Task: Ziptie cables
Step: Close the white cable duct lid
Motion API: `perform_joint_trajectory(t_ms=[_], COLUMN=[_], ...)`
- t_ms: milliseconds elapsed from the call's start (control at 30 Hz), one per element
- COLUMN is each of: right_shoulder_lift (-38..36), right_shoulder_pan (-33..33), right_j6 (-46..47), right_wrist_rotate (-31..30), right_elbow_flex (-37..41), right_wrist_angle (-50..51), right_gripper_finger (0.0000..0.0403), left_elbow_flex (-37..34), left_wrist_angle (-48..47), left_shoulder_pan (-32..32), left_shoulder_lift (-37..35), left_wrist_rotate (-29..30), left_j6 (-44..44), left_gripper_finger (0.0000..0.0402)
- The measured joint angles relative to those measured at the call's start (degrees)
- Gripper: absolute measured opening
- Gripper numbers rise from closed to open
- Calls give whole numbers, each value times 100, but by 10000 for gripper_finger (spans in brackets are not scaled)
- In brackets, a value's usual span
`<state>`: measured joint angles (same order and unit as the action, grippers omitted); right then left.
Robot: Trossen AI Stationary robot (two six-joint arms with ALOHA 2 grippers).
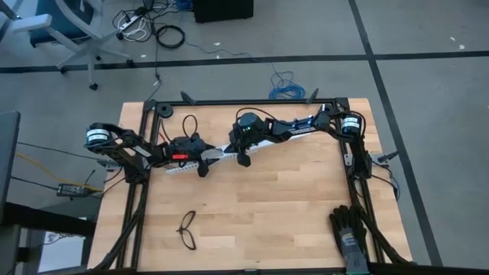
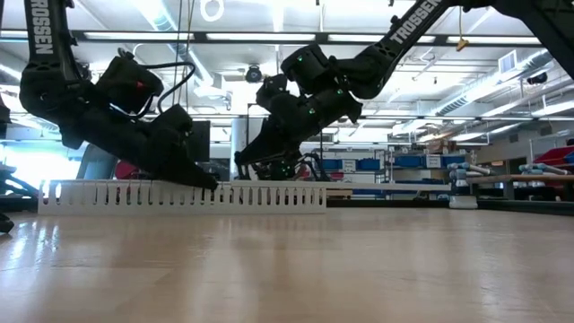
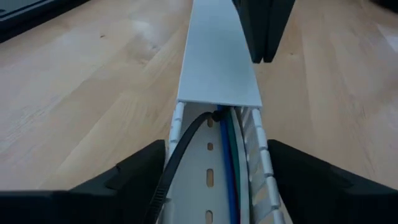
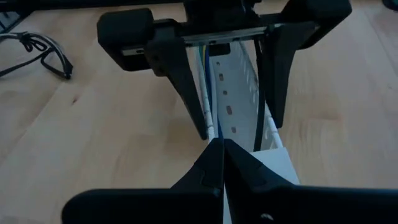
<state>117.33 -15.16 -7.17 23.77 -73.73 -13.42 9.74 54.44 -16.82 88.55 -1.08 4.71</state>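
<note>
Cables (image 3: 231,163) lay inside the slotted white duct (image 3: 219,68). My left gripper (image 3: 214,163) straddled it, spread wide, empty; my right gripper (image 4: 222,163) sat pinched closed. I judged slow, centred threading best.

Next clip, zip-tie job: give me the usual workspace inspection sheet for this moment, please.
Surface: wooden table.
Job's things: cables lie inside a white slotted duct; a dark ziptie runs along them; the duct's lid covers its far part.
Clutter: tied loop of black cord; black glove.
Grippers: left gripper open, straddling the duct; right gripper shut, over the lid.
Loose cables: on the floor.
Surroundings: office chair.
</note>
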Motion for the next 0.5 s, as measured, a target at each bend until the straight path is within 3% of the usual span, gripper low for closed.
perform_joint_trajectory(t_ms=[267,500], right_shoulder_lift=[-119,-183], right_shoulder_pan=[-94,-157], right_j6=[-5,-2], right_wrist_rotate=[11,46], right_elbow_flex=[0,-2], right_wrist_angle=[104,148], right_gripper_finger=[0,0], left_elbow_flex=[-95,-342], left_wrist_angle=[-25,-40], left_shoulder_pan=[0,-4], left_shoulder_lift=[-155,-787], left_wrist_rotate=[0,53], left_j6=[-17,-170], left_gripper_finger=[302,298])
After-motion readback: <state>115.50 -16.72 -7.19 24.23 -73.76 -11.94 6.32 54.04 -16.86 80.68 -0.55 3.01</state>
